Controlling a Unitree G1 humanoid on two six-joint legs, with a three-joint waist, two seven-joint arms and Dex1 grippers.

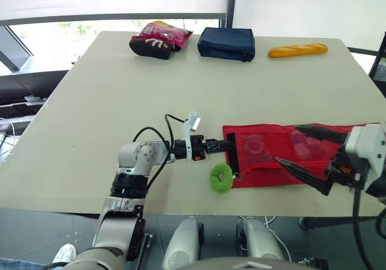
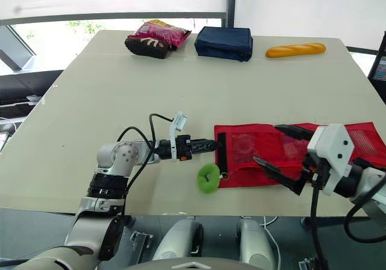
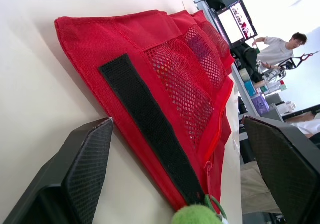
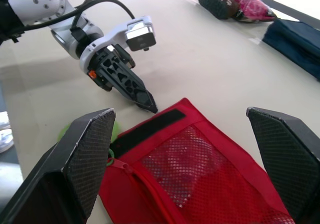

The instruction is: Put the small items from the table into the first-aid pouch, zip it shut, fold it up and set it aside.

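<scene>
1. The left gripper has its two black fingers spread wide and grips nothing. It lies low over the table, with its tips pointing at the left end of the first-aid pouch
2. Those tips are just beside the pouch's edge, by the black strip that runs across that end. I cannot tell whether they touch the fabric
3. The right gripper is also agape and empty. One finger reaches over the pouch's far edge and the other over its near half, so the red cloth shows between them in the right wrist view
4. The pouch is red and lies flat and unfolded near the table's front edge, to the robot's right of centre
5. Its mesh pockets face up. Rounded shapes show dimly through the mesh, but I cannot tell what they are
6. A green doughnut shape sits on the table just beside the pouch's near left corner, joined to it by a small ring
7. Well apart, along the table's far edge, lie a snack bag, a navy case and a long bread roll
8. Beyond the table, in the left wrist view, a person sits near a lit screen
</scene>
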